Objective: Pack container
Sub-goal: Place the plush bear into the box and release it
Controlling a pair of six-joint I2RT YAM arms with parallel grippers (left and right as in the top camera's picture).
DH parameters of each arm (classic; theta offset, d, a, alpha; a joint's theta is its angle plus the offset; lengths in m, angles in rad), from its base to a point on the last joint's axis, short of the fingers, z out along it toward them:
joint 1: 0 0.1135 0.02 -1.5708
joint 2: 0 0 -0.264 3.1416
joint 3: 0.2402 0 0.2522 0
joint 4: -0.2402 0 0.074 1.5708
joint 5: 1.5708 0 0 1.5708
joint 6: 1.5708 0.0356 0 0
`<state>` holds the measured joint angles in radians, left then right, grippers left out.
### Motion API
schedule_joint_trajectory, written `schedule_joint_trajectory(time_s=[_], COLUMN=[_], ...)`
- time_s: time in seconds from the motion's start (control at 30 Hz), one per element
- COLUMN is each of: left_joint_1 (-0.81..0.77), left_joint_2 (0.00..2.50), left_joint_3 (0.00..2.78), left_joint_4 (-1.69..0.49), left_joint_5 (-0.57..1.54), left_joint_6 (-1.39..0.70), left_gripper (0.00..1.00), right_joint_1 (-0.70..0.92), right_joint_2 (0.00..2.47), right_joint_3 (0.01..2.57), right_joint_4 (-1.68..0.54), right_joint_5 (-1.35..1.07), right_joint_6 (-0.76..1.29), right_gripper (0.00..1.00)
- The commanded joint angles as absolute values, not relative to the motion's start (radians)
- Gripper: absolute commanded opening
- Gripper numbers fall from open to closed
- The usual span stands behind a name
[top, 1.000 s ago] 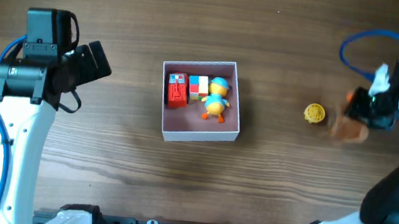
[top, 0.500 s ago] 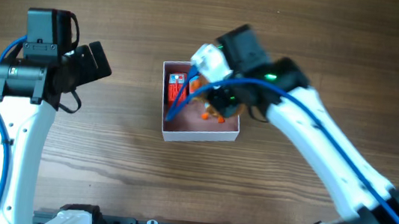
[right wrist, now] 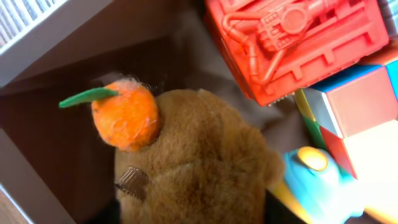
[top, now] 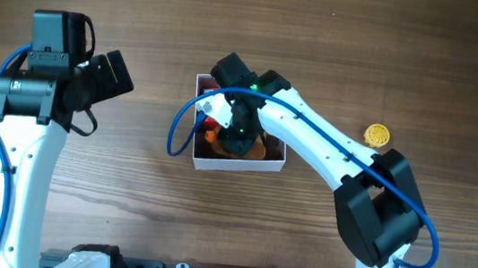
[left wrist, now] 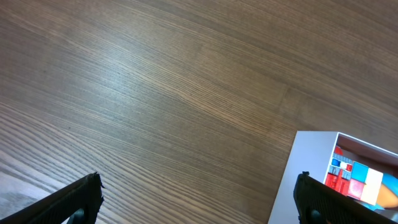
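Hanging low over the container point(top: 237, 164), the right gripper point(top: 237, 132) hides its own fingertips from the overhead camera, and its wrist camera shows none clearly, but its jaws are apart. That wrist view is filled by a brown plush toy point(right wrist: 199, 168) with a small orange fruit point(right wrist: 127, 117) and green leaf on it, lying against the dusty-pink floor near one inner wall. Just beside the plush sits a red toy point(right wrist: 298, 43) with moulded ridges, next to it a colour-block cube point(right wrist: 364, 106), and a blue and yellow toy point(right wrist: 311, 165) touches the plush at the lower right. From above, most of these are covered by the arm; only a strip of red and an orange-brown patch, probably the plush, show inside the white walls. The container stands at the middle of the wooden table point(top: 144, 15). A small round yellow thing point(top: 377, 135) lies on the wood well to the right of it, apart from everything else. The left gripper point(left wrist: 199, 205) is off to the left, clear of the box, its two black fingertips point(left wrist: 81, 198) spread wide with nothing between them; its camera catches a white corner of the container point(left wrist: 305, 180) with the red toy point(left wrist: 339, 174) and cube point(left wrist: 368, 183) inside.
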<state>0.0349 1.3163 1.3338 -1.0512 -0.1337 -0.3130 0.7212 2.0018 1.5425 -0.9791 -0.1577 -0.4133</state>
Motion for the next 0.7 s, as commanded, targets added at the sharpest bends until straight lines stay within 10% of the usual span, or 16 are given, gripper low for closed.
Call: schedule_joint_trajectory(time_s=[0.0, 0.6, 0.67], left_joint_1=[0.041, 0.041, 0.041], left_joint_2=[1.308, 1.334, 1.334], left_joint_3=[1.339, 1.339, 1.339], left_joint_4=[-1.052, -1.051, -1.051], left_joint_5=[-0.140, -0.140, -0.140], left_joint_6=[-0.322, -0.322, -0.322], left_gripper=[0.99, 0.97, 0.97], right_joint_1=[0.722, 0.712, 0.712], right_joint_2=[2.008, 1.770, 1.756], right_joint_3=[1.544, 1.637, 1.637], right_joint_4=[-0.984, -0.908, -0.987], right_joint_5=[-0.212, -0.033, -0.033], right_joint_6=[-0.413, -0.302, -0.226], right_gripper=[0.62, 0.85, 0.65])
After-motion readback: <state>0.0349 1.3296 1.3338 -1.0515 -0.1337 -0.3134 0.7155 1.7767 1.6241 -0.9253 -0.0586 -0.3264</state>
